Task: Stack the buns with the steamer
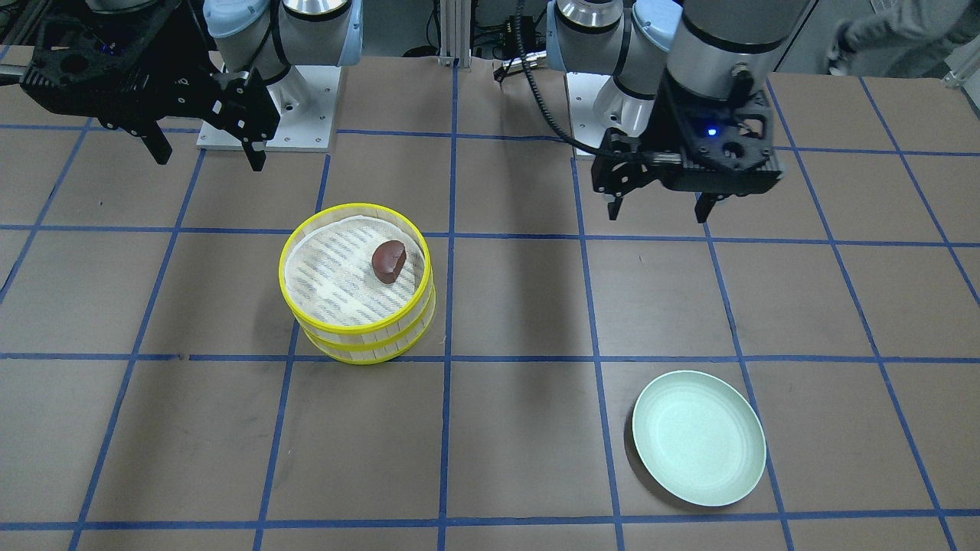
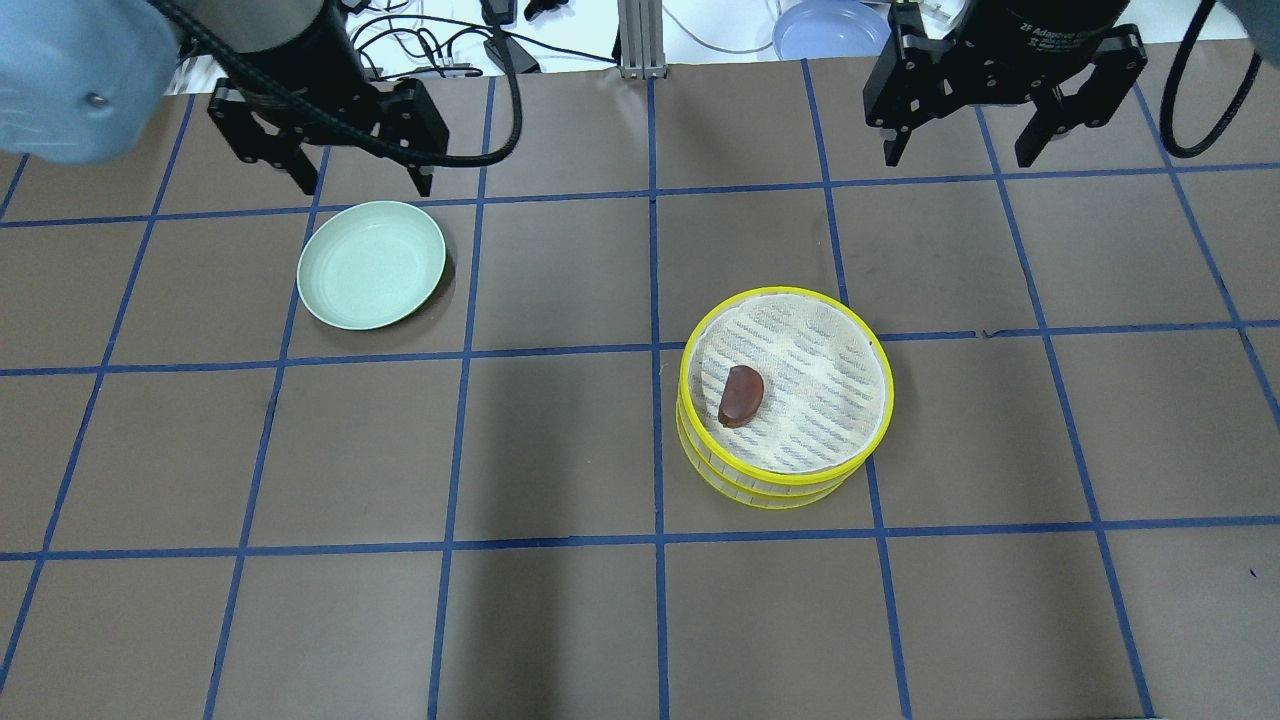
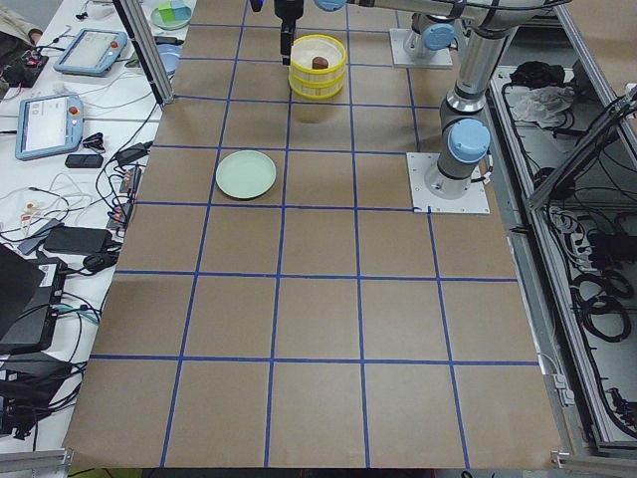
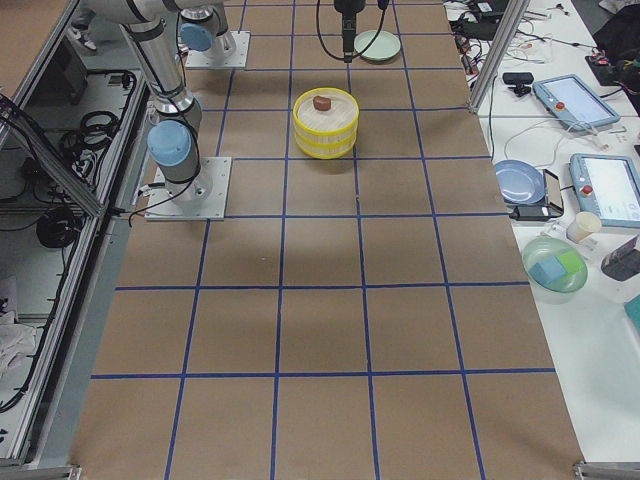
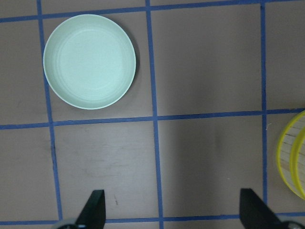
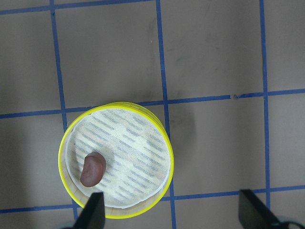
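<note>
The two steamer trays (image 1: pixel 356 329) stand stacked, yellow rims one on the other, on the table right of centre in the overhead view (image 2: pixel 785 480). The dark reddish-brown bun (image 1: pixel 389 261) lies on the top tray's white liner, near its edge (image 2: pixel 741 395) (image 6: pixel 93 169). The cream bun is hidden. My right gripper (image 2: pixel 958 155) is open and empty, high above the table beyond the stack (image 1: pixel 210 159). My left gripper (image 2: pixel 365 180) is open and empty, high over the bare table between the green plate (image 1: pixel 658 214) and the stack.
The pale green plate (image 2: pixel 371 264) lies empty on my left side (image 5: pixel 89 61). The stack's rim shows at the left wrist view's right edge (image 5: pixel 290 157). A blue plate (image 2: pixel 825 28) lies beyond the table's far edge. Tablets and cables line the side benches.
</note>
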Robot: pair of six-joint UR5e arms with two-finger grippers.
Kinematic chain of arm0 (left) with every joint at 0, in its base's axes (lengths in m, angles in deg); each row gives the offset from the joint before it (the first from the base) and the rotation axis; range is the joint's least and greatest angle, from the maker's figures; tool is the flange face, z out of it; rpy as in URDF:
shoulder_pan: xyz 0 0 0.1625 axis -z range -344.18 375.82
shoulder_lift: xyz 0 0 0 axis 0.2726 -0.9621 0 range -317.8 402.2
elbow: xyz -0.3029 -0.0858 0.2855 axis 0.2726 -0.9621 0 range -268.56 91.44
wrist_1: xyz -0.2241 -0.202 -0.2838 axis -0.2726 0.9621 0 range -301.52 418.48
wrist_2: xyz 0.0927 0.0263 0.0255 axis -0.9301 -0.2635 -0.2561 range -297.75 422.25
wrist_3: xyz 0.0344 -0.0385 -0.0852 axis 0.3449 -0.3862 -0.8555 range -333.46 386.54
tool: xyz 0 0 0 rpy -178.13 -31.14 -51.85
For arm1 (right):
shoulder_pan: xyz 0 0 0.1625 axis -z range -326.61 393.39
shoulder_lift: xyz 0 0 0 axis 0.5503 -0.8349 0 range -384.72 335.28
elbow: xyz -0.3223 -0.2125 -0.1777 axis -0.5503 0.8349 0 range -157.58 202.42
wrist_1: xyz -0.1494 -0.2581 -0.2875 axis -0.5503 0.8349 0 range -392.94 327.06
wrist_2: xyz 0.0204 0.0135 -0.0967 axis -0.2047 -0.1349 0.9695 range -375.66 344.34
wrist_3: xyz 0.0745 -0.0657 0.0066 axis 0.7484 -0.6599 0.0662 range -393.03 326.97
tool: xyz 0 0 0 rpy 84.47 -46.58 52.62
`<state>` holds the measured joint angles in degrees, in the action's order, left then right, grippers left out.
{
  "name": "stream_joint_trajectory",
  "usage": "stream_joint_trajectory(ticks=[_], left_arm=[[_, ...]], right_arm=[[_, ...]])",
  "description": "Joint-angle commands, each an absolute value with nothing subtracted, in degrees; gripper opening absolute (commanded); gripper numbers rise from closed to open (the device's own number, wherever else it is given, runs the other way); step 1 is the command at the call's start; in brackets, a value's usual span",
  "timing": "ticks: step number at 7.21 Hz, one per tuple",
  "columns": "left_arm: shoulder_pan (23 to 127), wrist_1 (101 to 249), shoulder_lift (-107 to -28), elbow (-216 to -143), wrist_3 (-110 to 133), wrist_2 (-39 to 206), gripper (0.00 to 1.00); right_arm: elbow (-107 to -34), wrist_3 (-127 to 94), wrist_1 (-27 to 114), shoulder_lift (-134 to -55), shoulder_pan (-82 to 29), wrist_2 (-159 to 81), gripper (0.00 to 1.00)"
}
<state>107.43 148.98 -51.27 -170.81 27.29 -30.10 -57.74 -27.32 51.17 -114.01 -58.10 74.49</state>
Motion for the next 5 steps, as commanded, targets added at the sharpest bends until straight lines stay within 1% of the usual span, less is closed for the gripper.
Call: stream_joint_trajectory(ticks=[1,5], left_arm=[[100.39,150.58,-49.73,-171.96,33.47,-29.16,1.00],[99.75,150.50,-48.33,-173.37,33.57,-29.16,1.00]], right_arm=[[-57.74,-27.32,51.17,-114.01,-58.19,74.51,1.00],[-57.74,-27.32,51.08,-114.01,-58.10,74.51,1.00]])
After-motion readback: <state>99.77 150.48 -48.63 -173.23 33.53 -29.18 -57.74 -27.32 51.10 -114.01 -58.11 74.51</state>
